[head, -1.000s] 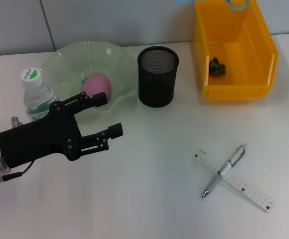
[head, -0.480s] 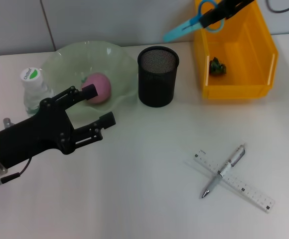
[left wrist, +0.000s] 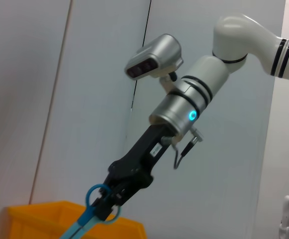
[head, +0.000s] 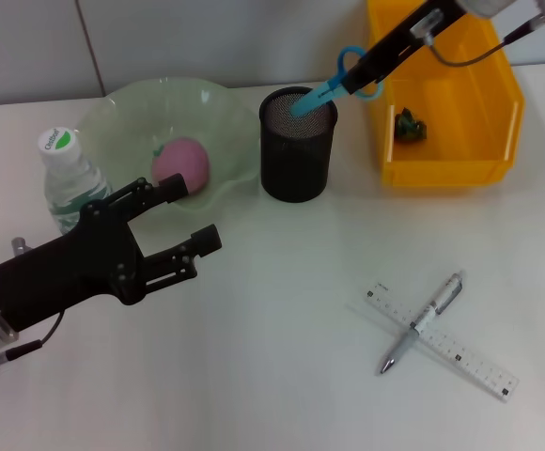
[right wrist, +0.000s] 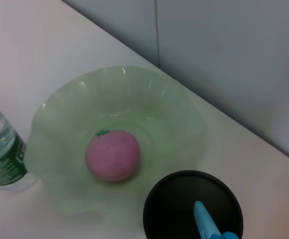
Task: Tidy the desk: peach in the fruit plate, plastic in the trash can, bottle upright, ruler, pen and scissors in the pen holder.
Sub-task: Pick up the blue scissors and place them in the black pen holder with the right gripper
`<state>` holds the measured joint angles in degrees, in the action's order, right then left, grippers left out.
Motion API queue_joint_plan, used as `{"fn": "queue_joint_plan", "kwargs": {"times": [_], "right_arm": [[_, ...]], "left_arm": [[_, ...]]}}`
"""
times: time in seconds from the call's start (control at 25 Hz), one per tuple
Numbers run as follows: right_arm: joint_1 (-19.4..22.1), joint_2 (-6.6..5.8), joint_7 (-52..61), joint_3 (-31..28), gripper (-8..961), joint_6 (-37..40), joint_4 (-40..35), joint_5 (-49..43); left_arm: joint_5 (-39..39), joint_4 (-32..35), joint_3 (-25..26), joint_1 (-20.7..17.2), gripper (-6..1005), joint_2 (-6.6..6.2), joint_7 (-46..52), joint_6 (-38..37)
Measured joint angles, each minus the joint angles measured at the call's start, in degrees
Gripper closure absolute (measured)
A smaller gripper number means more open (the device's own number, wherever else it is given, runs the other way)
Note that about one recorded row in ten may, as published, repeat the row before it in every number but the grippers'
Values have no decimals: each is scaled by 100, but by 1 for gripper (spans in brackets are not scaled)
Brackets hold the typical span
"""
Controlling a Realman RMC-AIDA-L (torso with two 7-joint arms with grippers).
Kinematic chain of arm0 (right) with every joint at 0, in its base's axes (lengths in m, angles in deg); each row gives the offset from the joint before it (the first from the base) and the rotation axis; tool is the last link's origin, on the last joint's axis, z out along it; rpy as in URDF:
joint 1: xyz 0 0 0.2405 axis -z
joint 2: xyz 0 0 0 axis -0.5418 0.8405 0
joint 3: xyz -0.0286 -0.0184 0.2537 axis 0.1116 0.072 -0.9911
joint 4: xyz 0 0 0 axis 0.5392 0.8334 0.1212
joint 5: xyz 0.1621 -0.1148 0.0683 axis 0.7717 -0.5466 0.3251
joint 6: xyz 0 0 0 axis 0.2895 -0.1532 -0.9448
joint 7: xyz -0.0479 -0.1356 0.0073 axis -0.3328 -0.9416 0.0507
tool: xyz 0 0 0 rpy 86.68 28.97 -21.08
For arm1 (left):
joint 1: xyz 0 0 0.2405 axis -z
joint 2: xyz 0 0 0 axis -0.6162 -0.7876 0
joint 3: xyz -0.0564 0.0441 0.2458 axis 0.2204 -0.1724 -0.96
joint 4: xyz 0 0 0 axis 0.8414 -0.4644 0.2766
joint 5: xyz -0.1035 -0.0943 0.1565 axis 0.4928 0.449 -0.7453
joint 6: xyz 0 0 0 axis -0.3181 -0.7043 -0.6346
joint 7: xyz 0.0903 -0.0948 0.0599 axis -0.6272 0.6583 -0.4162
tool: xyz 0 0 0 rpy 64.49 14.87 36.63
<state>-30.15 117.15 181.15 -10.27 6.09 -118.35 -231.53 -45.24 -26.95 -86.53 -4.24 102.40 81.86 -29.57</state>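
Note:
My right gripper (head: pixel 378 62) is shut on the blue scissors (head: pixel 333 85), holding them slanted with the blade tips inside the mouth of the black mesh pen holder (head: pixel 296 146). The right wrist view shows the scissors' tip (right wrist: pixel 206 224) over the pen holder (right wrist: pixel 177 209). The pink peach (head: pixel 180 162) lies in the green fruit plate (head: pixel 122 108). Left of the plate, the bottle (head: pixel 66 178) stands upright. A pen (head: pixel 423 322) lies across the ruler (head: pixel 460 357) at the front right. Crumpled plastic (head: pixel 409 125) sits in the yellow trash can (head: pixel 442 174). My left gripper (head: pixel 194 214) hovers open and holds nothing, in front of the plate.
The yellow trash can stands right beside the pen holder at the back right. A grey wall runs behind the table. The left wrist view looks across at the right arm (left wrist: pixel 184 107) and the scissors (left wrist: pixel 92 211).
My right arm came down from the top edge with the scissors, whose tips now enter the pen holder. The left gripper drifted slightly in front of the plate.

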Motion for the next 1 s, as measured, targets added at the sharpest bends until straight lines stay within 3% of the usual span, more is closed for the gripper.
{"fn": "queue_joint_plan", "kwargs": {"times": [0.04, 0.32, 1.0], "right_arm": [[-45, 79, 2, 12, 857, -234, 117, -100], [-309, 234, -18, 62, 856, -779, 610, -311], [-481, 297, 316, 259, 854, -840, 851, -410]], "left_arm": [[-5, -14, -5, -3, 181, 0, 5, 0], [-10, -50, -5, -12, 182, 0, 15, 1], [34, -57, -4, -58, 182, -16, 31, -42]]}}
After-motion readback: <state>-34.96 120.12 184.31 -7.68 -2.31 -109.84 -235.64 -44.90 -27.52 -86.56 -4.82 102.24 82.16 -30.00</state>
